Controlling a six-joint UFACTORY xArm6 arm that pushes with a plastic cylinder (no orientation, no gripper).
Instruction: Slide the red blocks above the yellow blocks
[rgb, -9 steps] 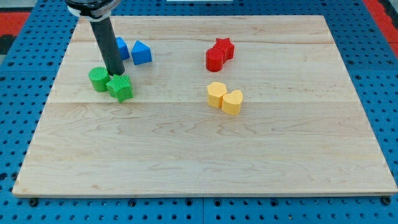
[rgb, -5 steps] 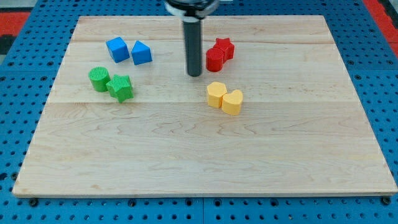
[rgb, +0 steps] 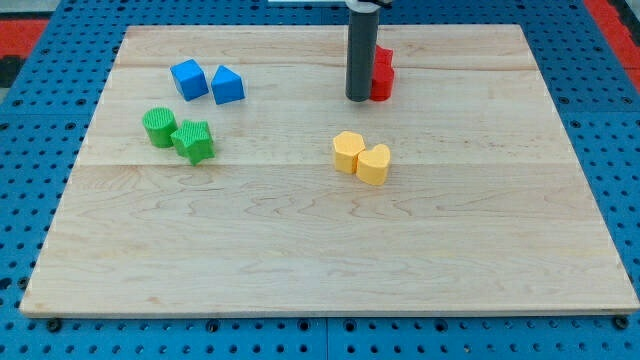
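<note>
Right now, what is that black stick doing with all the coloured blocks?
The stick is my rod, and I push blocks around the wooden board with my tip. At this moment my tip sits at the view's top, right against the left side of the red blocks, which the rod partly hides. The two yellow blocks sit together just below them. The two blue blocks and two green blocks lie off to the view's left, away from my tip.

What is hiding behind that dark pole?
Red blocks peek out on the view's right of my tip. The rod covers only their left part.
</note>
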